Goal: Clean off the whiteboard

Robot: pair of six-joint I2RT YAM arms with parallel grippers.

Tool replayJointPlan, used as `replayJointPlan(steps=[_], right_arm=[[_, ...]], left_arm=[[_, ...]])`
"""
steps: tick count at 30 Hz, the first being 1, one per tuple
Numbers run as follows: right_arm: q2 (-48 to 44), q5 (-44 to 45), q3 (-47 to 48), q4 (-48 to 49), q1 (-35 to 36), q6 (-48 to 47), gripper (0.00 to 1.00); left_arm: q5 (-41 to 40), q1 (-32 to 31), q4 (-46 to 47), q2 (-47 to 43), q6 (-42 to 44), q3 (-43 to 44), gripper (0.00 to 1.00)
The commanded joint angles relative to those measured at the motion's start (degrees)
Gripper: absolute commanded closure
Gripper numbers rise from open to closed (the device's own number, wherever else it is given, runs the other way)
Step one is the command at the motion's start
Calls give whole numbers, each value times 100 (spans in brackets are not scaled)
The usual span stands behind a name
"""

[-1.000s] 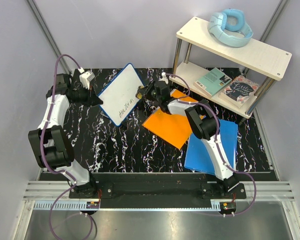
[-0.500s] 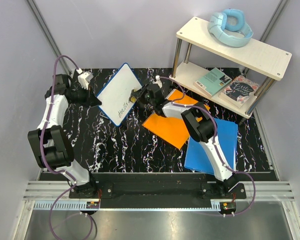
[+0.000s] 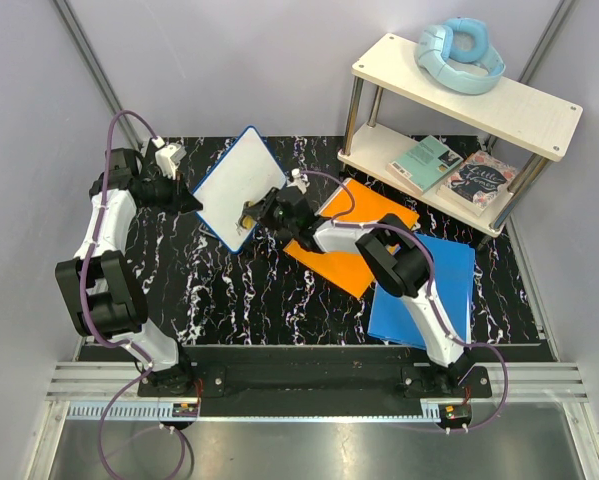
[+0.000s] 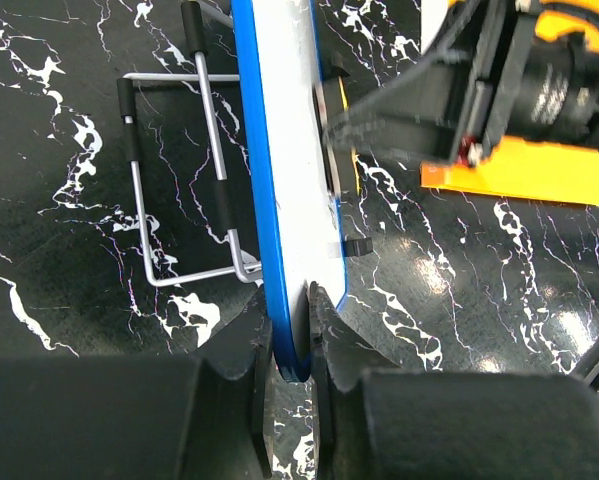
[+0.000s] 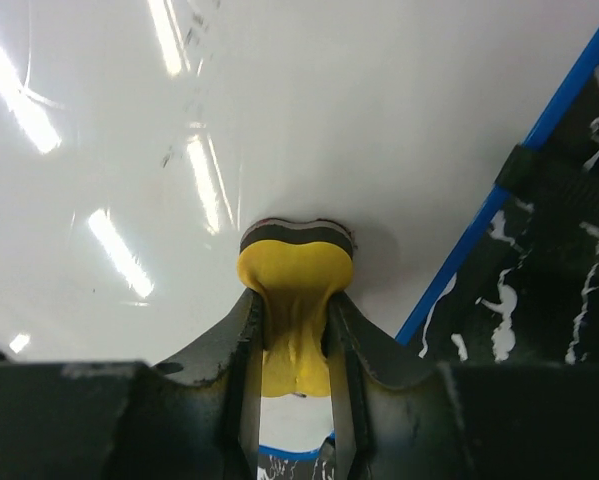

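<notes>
The whiteboard (image 3: 237, 183), white with a thin blue frame, stands tilted on the black marbled table. My left gripper (image 3: 193, 202) is shut on its left edge, with the blue frame (image 4: 279, 220) pinched between the jaws (image 4: 291, 340). My right gripper (image 3: 254, 213) is shut on a yellow eraser (image 5: 295, 290) whose dark felt face presses on the board's white surface (image 5: 279, 120) near its lower right corner. Only faint marker smudges show on the board in the right wrist view. A bit of text still shows on it in the top view.
A wire stand (image 4: 179, 190) lies behind the board. An orange folder (image 3: 351, 240) and a blue folder (image 3: 424, 292) lie to the right. A white two-level shelf (image 3: 469, 95) at the back right holds blue headphones (image 3: 461, 52) and books (image 3: 451, 168).
My right gripper has swept the eraser down and left across the board to its lower part. Most of the black handwriting near the lower edge no longer shows. My left gripper has kept its hold.
</notes>
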Motion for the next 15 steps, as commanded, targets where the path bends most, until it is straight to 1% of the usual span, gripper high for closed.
replayJointPlan(steps=[1,8,15], right_arm=[[-128,-643,-176,87,637,243,100],[-189,-608,-387,219,875,525,100],[-453,-38,-737,157,1007,665,100]], left_arm=[[-642,-170,17,233,983,-35,100],[-642,-161,17,215,1001,-44,100],[-650,-161,17,206,1009,-70,100]])
